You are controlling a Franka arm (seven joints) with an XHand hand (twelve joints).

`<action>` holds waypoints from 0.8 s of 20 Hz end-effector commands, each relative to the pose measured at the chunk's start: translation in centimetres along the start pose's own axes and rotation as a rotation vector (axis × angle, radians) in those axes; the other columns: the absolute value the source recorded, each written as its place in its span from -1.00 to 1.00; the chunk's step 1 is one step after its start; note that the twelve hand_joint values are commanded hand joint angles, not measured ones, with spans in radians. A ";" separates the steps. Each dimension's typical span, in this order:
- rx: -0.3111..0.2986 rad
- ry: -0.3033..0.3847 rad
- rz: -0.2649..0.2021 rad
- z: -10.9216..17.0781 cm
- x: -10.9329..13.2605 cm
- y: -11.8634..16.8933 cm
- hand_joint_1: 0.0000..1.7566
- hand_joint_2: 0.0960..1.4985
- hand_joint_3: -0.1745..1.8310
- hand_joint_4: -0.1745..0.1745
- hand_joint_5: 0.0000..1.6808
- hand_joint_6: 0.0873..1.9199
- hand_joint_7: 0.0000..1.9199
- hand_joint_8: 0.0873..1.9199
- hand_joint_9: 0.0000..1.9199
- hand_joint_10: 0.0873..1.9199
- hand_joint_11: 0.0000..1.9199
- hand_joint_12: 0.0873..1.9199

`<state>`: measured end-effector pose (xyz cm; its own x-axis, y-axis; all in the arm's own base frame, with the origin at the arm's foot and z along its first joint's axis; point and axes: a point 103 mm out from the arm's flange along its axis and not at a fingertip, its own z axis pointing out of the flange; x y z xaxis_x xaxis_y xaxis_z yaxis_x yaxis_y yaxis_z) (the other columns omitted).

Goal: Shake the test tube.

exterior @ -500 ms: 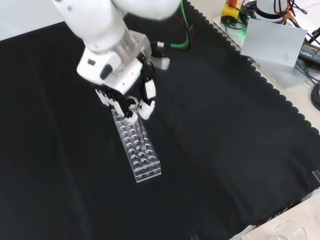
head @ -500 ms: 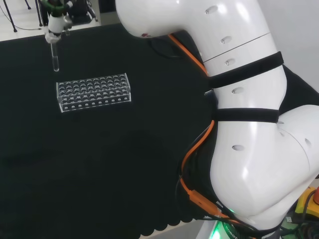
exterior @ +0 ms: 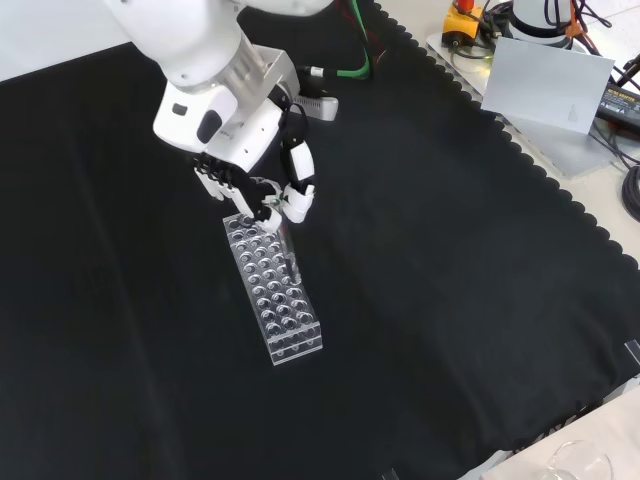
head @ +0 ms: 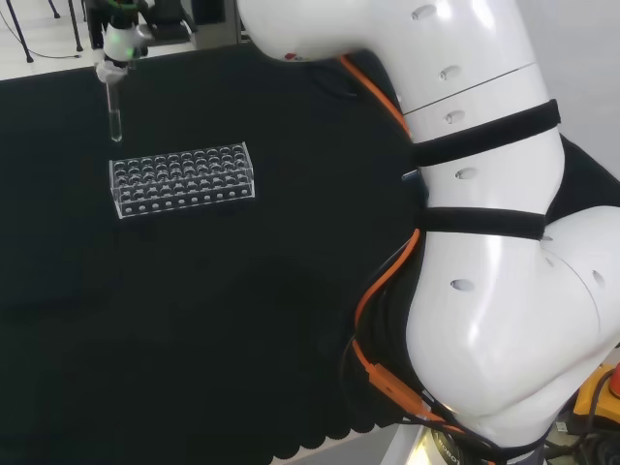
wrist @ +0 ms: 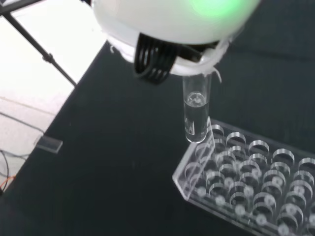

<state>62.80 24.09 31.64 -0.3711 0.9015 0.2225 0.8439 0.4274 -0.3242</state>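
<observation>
A clear glass test tube point(head: 115, 114) hangs upright from the hand point(head: 120, 43), above the cloth at the far left of the head view. The wrist view shows the test tube point(wrist: 196, 112) holding clear liquid, its round end just above one end of the rack point(wrist: 246, 182). In the front view the hand point(exterior: 262, 190) has its fingers curled round the tube's top, right over the far end of the clear rack point(exterior: 273, 289). The rack point(head: 182, 179) has many holes, all without tubes.
Black cloth covers the bench. The arm's white links point(head: 484, 213) take up the right of the head view. A grey box point(exterior: 545, 90) and cables lie past the cloth's scalloped edge at the upper right of the front view. A glass rim point(exterior: 580, 465) peeks at the bottom right.
The hand and tube have shifted a little to the right in the head view, and the tube now hangs slightly lower, nearer the rack's end.
</observation>
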 end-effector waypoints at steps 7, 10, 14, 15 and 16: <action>-0.055 -0.059 0.169 -0.4 -10.1 -5.9 0.42 -0.39 -0.06 -1.00 0.81 -0.83 0.87 -0.59 0.69 -0.29 0.43 -0.02; -0.035 -0.094 0.218 -0.9 -10.0 -6.1 0.42 -0.39 -0.06 -1.00 0.81 -0.84 0.87 -0.59 0.69 -0.29 0.43 -0.02; -0.029 -0.126 0.289 -1.0 -8.8 -4.5 0.42 -0.39 -0.06 -1.00 0.81 -0.84 0.87 -0.59 0.69 -0.29 0.43 -0.02; -0.046 -0.108 0.294 -1.0 -8.0 -3.7 0.42 -0.39 -0.06 -1.00 0.81 -0.84 0.87 -0.59 0.69 -0.29 0.43 -0.02; -0.065 -0.090 0.295 -1.7 -6.8 -3.3 0.42 -0.39 -0.06 -1.00 0.81 -0.84 0.87 -0.59 0.69 -0.29 0.43 -0.02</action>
<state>60.05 15.01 29.37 -0.2519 0.9598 0.1237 0.8813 0.2804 -0.3805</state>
